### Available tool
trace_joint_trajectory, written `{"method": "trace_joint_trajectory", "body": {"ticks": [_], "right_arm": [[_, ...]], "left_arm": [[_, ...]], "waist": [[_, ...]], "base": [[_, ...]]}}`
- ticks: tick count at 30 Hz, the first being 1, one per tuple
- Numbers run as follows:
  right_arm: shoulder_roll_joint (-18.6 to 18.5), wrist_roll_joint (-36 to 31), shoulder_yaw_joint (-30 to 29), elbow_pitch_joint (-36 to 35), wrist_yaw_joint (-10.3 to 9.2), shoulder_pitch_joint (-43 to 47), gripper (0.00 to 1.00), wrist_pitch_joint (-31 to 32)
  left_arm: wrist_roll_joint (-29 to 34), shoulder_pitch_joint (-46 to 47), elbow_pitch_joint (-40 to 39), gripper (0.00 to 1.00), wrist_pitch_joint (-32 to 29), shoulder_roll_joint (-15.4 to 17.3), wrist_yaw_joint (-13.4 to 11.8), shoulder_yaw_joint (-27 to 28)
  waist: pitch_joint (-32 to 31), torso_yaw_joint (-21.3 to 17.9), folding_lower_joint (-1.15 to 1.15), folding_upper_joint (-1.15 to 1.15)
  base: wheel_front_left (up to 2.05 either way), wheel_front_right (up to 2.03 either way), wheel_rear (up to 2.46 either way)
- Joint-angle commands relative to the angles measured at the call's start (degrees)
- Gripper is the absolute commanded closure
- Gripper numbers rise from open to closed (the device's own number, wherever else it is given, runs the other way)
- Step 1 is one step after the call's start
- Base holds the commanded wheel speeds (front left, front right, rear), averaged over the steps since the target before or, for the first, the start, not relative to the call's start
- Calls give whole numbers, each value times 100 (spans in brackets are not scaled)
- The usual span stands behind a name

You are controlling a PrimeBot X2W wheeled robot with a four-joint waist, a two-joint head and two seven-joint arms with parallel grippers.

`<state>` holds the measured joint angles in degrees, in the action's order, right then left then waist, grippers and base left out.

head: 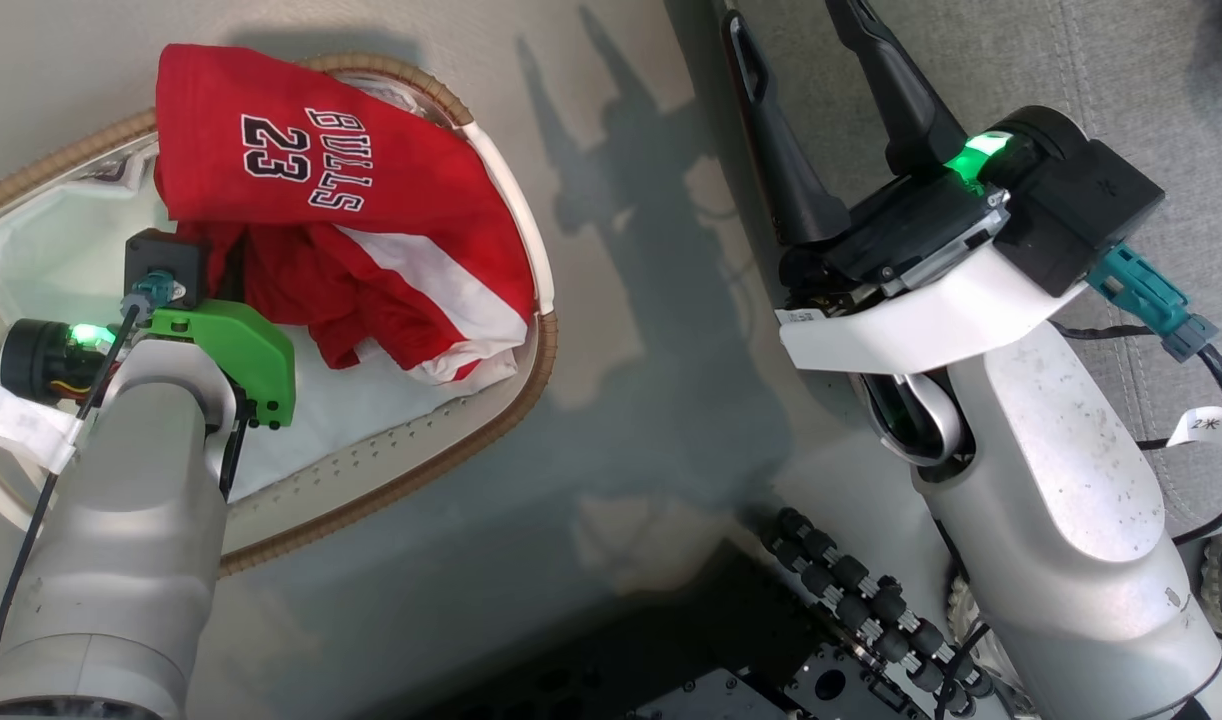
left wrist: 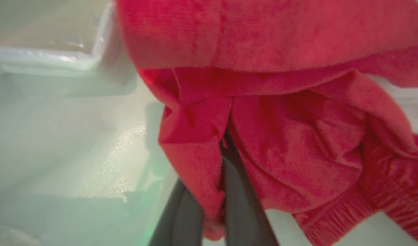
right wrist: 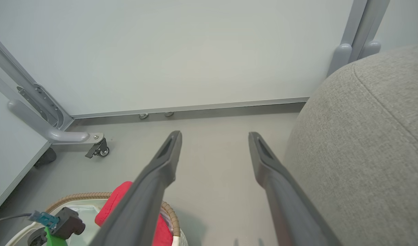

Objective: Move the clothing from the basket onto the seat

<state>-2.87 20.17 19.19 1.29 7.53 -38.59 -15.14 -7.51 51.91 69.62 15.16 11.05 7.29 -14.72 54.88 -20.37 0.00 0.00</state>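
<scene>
Fingers [left wrist: 241, 205] of the left gripper [left wrist: 214, 191] are clenched on a fold of the clothing [head: 301, 170], reaching down inside the basket [head: 531, 370], presumably so the bundle can be lifted clear. Red cloth lies heaped in the basket, one edge draped over its brown rim. Just beside the seat [right wrist: 366, 136], the right gripper [right wrist: 212, 136] hangs released, fingers spread, likely waiting. White-edged lettering reads "BULLS 23", sideways in the head view; a cable tag [head: 1206, 428] shows "2" plus an unclear mark.

A glossy grey floor [head: 631, 330] bears the basket [head: 537, 360] at left and the seat [head: 1151, 70] at right — a bare strip between them.
</scene>
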Motion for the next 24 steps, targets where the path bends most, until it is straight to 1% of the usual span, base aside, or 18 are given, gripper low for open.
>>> {"method": "trace_joint_trajectory", "body": {"ticks": [1,7,12,19,24], "right_arm": [[-14,25,0,40,-8,-64,0,-1],[-14,-47,12,207,-8,33,0,-1],[-14,-87,27,389,-8,135,0,-1],[-16,-232,44,684,-8,386,0,-1],[-17,-375,-9,913,-8,633,0,-1]], "left_arm": [[-64,-49,-70,100,-1,8,22,-1],[-214,-304,-234,100,-1,-108,27,-69],[-358,-589,-522,100,-1,-167,27,-203],[-652,-1009,-918,100,-1,-233,27,-404],[-812,-1354,-1293,100,-1,-312,28,-582]], "waist": [[-79,-13,0,0],[-471,44,0,0],[-892,126,0,0],[-1612,295,0,0],[-2181,489,0,0]], "base": [[0,0,0],[0,0,0],[0,0,0],[0,0,0],[0,0,0]]}}
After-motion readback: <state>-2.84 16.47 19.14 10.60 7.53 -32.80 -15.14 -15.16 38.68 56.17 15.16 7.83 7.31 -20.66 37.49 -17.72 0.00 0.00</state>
